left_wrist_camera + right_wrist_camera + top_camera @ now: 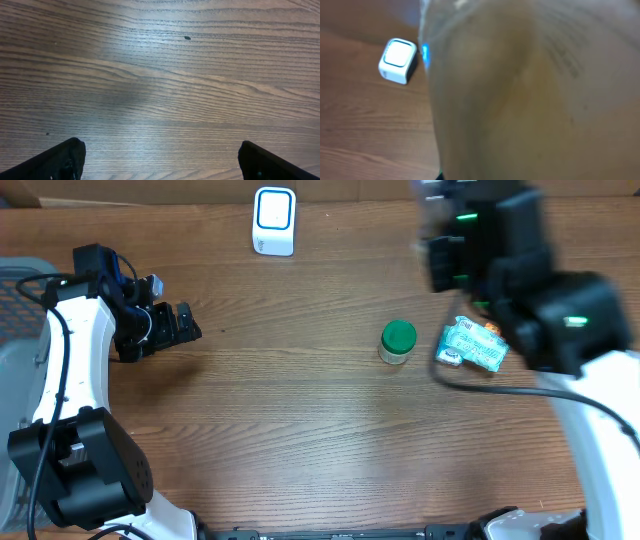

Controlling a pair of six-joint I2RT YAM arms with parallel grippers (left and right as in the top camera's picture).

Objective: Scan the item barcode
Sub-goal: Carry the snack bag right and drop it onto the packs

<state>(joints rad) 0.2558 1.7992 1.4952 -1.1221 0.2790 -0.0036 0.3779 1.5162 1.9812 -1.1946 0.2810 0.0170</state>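
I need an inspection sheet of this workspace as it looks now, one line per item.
Surface: wooden table, small dark spot.
Job's things: white scanner at far edge; green-lidded jar; printed packet beside it, apart.
Clutter: nothing seen.
Grippers: left gripper open, empty; right gripper raised, shut; blurred pale item fills its view.
Cables: black cable near packet.
Surroundings: grey basket at left.

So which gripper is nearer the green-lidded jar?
Right. The right gripper, shut on a pale item, hangs just beyond the green-lidded jar; the left gripper sits open far to its left.
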